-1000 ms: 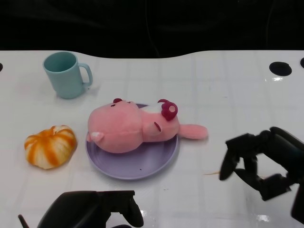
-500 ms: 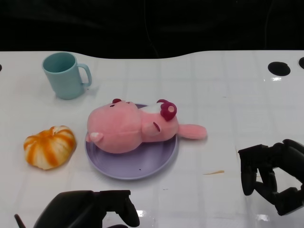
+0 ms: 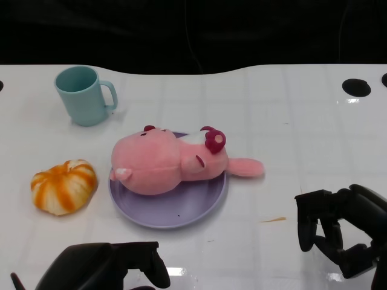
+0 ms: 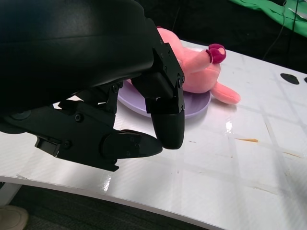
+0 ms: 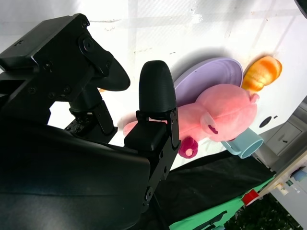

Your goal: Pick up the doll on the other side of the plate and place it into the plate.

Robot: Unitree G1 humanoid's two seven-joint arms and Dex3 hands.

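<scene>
A pink plush doll [image 3: 169, 163] lies on its side on the purple plate [image 3: 175, 214], one limb hanging over the plate's right rim onto the table. The doll [image 4: 196, 72] and plate [image 4: 192, 103] also show in the left wrist view, beyond the fingers. The right wrist view has the doll [image 5: 225, 112] on the plate [image 5: 206, 76] too. My right hand [image 3: 338, 232] hovers at the lower right, well apart from the doll, fingers closed and holding nothing. My left hand [image 3: 106, 266] stays low at the front edge, empty, fingers closed.
A teal mug [image 3: 84, 95] stands at the back left. An orange-and-white pumpkin toy [image 3: 63, 186] sits left of the plate. A small tan sliver [image 3: 272, 219] lies on the white table right of the plate. Two dark holes [image 3: 357, 86] mark the far right.
My right hand has shifted slightly lower and outward at the lower right, empty. The left hand has sunk slightly lower. Doll and plate have not moved.
</scene>
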